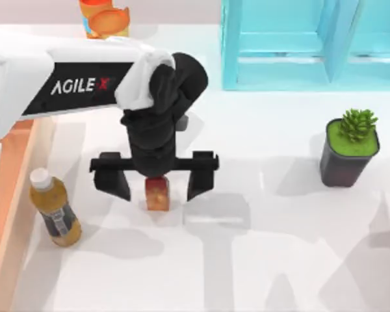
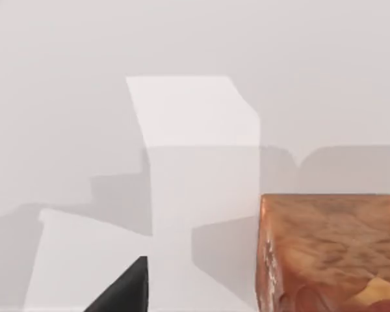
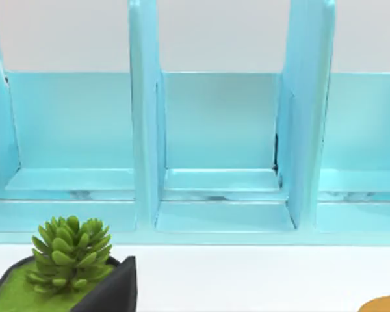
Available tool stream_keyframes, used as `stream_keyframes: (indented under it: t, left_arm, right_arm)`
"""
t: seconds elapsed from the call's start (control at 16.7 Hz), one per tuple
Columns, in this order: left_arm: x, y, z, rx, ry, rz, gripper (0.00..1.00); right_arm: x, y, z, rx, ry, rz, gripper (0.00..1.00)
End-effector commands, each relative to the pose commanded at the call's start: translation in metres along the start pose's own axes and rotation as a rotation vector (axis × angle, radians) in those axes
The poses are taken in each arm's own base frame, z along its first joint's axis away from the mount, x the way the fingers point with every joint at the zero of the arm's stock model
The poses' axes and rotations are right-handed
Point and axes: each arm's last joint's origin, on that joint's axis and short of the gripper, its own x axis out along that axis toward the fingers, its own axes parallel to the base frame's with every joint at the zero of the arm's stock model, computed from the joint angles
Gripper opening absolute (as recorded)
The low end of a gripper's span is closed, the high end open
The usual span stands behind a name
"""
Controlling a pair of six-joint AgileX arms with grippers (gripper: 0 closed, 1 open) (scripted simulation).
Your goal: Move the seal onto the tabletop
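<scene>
Left gripper (image 1: 157, 181) hangs directly over the seal (image 1: 156, 193), fingers spread wide with one on each side of the block and a visible gap on both sides; nothing is clamped. The seal stands upright on the tabletop (image 1: 266, 260), resting on the white surface well clear of the salmon tray (image 1: 6, 195), which lies beyond the amber bottle (image 1: 54, 211) from it. In the left wrist view the seal's orange-tan side (image 2: 328, 250) sits low against the plain white surface, and one dark fingertip (image 2: 127, 292) is well apart from it.

Judgement: the seal appears already placed; the step in hand looks like release and withdrawal.

Other things relative to the seal: the bottle stands near it, on the tray side. The potted succulent (image 1: 350, 149) is well apart on the opposite side. The blue shelf unit (image 1: 305, 45) lies far beyond. An orange trophy cup (image 1: 104, 18) sits at the table's far edge.

Right arm parked; its wrist view faces the shelf (image 3: 221, 130) and the succulent (image 3: 68, 260). Its fingers' state cannot be told.

Risks from here:
- Lifting off at a slant could let a finger clip the seal and topple it, since the block is tall and narrow.
- A sideways sweep toward the tray could strike the bottle.
</scene>
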Motion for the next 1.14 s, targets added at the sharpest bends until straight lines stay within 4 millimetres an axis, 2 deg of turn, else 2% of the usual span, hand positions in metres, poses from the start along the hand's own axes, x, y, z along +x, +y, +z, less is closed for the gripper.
stream_keyframes:
  t: [0.24, 0.42, 0.6, 0.96, 1.08, 1.14]
  left_arm:
    - [-0.001, 0.000, 0.000, -0.001, -0.001, 0.000, 1.00]
    - [-0.017, -0.004, 0.005, 0.000, 0.001, 0.002, 1.00]
    - [-0.048, -0.007, 0.009, 0.001, 0.017, 0.018, 1.00]
    - [-0.130, -0.003, 0.004, -0.001, 0.017, 0.014, 1.00]
    - [-0.148, 0.000, 0.001, -0.001, 0.002, 0.002, 1.00]
    - [-0.150, 0.000, 0.001, -0.001, -0.001, 0.000, 1.00]
  right_arm:
    - [0.000, 0.000, 0.000, 0.000, 0.000, 0.000, 1.00]
    - [0.000, 0.000, 0.000, 0.000, 0.000, 0.000, 1.00]
    - [0.000, 0.000, 0.000, 0.000, 0.000, 0.000, 1.00]
    - [0.000, 0.000, 0.000, 0.000, 0.000, 0.000, 1.00]
    - [0.000, 0.000, 0.000, 0.000, 0.000, 0.000, 1.00]
    - [0.000, 0.000, 0.000, 0.000, 0.000, 0.000, 1.00]
